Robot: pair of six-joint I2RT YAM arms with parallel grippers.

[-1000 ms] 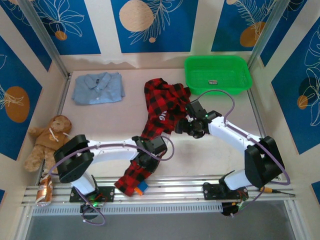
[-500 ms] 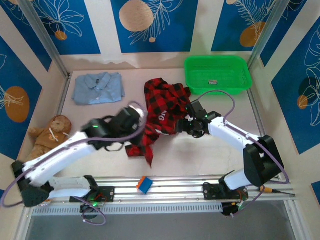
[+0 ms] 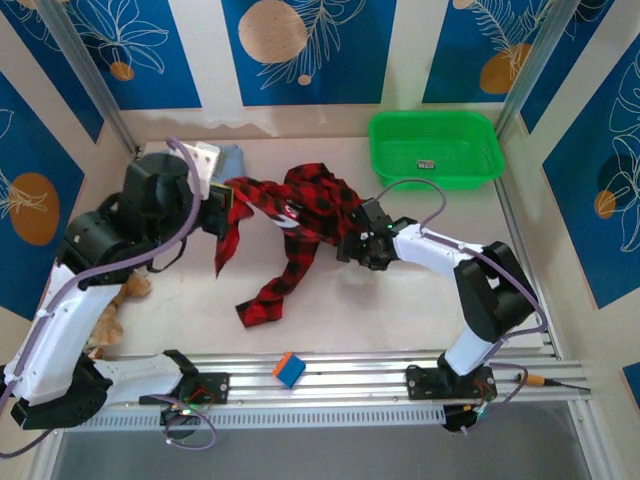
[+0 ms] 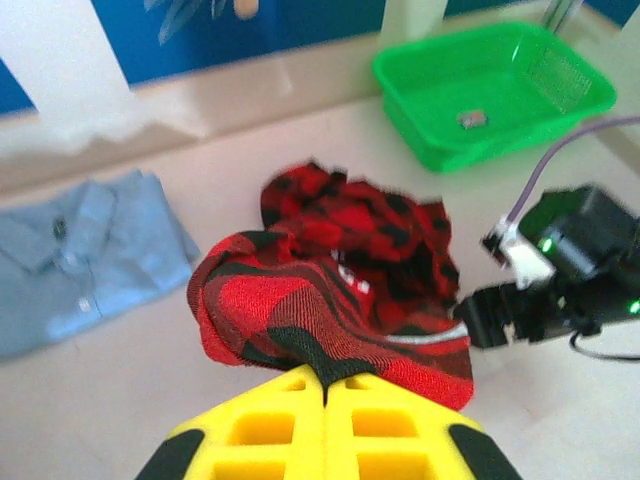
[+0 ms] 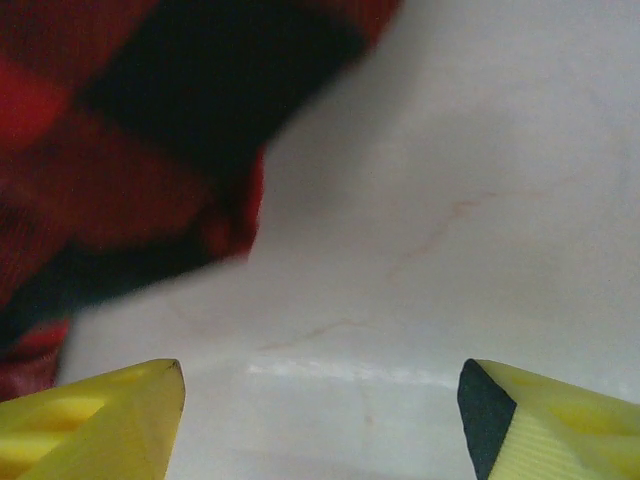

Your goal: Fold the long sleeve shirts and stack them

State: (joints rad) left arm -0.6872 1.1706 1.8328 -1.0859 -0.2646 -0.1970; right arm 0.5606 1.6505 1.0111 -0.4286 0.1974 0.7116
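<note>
Left gripper is pinched shut on a fold of the red-and-black flannel shirt, held above the surface near the light blue shirt. Right gripper stands wide open and empty, low at the flannel's edge. The held part is possibly a sleeve; recommend spreading the flannel flat before folding, with the right gripper pinning the opposite edge.

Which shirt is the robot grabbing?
The red-and-black checked shirt, pinched in the left gripper. The light blue shirt lies flat, untouched.
</note>
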